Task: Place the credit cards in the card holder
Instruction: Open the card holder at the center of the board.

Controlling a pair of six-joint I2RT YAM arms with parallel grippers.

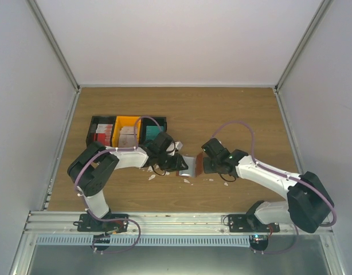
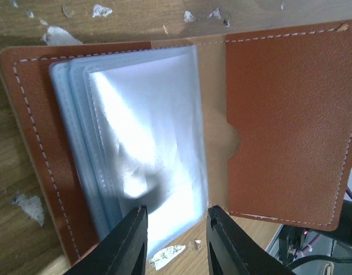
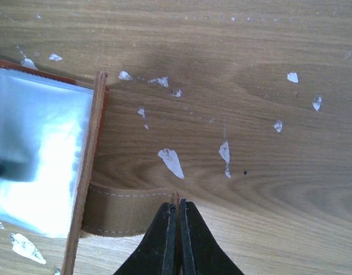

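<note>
The card holder (image 1: 189, 167), a reddish-brown leather wallet, lies open on the table between my grippers. In the left wrist view its clear plastic sleeves (image 2: 147, 137) sit left of a brown leather flap (image 2: 290, 120). My left gripper (image 2: 176, 229) is open and empty, its fingers straddling the sleeves' near edge. My right gripper (image 3: 177, 206) is shut on the edge of the wallet's tan flap (image 3: 124, 209), holding it out from the sleeves (image 3: 38, 149). Credit cards lie in the bins at the back left: red (image 1: 101, 136), white-pinkish (image 1: 128, 137) and teal (image 1: 148, 133).
A row of black and orange bins (image 1: 128, 120) stands behind the left arm (image 1: 124, 157). Small white scraps (image 3: 171, 162) are scattered over the wooden table around the wallet. White walls enclose the table on three sides.
</note>
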